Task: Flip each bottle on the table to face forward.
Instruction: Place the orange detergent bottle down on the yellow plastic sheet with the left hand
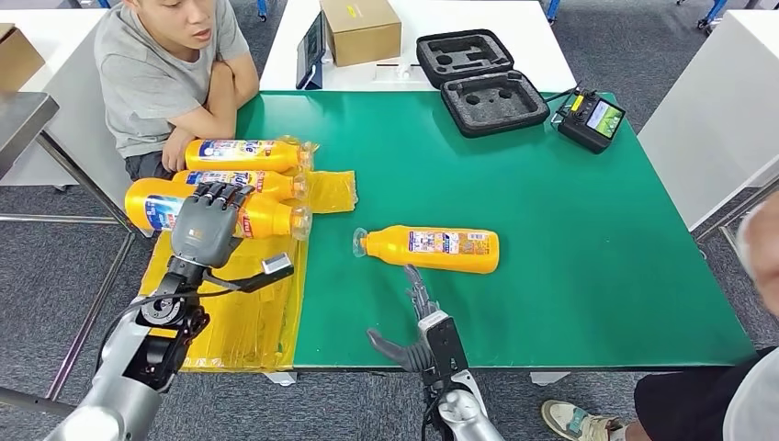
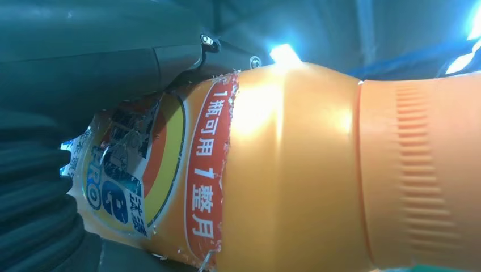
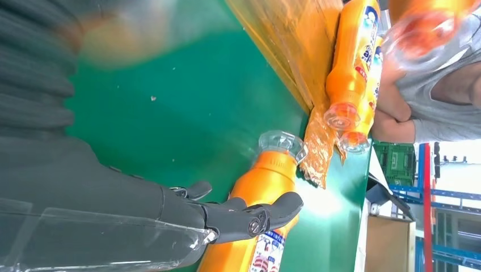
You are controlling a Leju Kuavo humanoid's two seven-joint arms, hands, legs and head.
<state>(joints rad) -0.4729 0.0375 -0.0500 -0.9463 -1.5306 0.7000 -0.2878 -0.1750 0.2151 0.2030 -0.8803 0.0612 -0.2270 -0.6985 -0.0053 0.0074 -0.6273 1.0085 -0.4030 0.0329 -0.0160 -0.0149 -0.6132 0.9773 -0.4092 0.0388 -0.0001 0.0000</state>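
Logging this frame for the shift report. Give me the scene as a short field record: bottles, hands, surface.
bottles: four orange, three lying on their sides
left hand: holds a bottle in the air above the yellow sheet
lone bottle: on the green table, cap toward the sheet
right hand: open, just short of the lone bottle
person: seated at the table's far-left corner

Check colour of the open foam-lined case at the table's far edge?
Black case with dark grey foam; head view shows it best.

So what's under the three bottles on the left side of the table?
A crinkled yellow plastic sheet lies under the three bottles, hanging over the green table edge. The left hand holds the nearest one in the air, covering its middle and the sheet beneath.
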